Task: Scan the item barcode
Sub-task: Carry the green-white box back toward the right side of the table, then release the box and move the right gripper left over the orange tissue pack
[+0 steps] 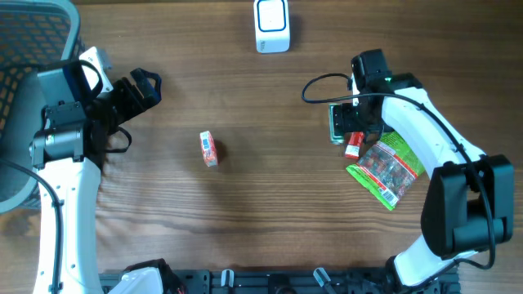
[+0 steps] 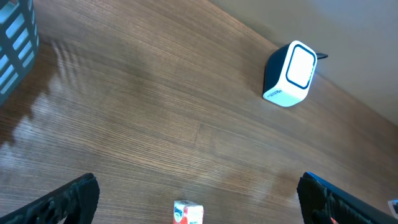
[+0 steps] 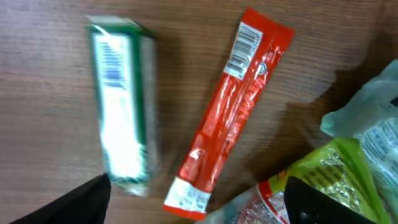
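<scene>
My left tool (image 1: 143,88) and right tool (image 3: 196,202) both spread wide over the tabletop (image 1: 270,212), nothing held.
The scanner (image 1: 272,26) stands at the far edge. Well apart from it, under my right tool, the green box (image 3: 121,106) lies flat, barcode up, beside a red stick pack (image 3: 230,118). A small carton (image 1: 208,149) lies near my left tool.

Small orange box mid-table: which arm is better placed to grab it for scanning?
Left. The left hand is open and faces the orange box, framed between its fingers. The right hand hangs over a green box and red packet, farther off.
</scene>
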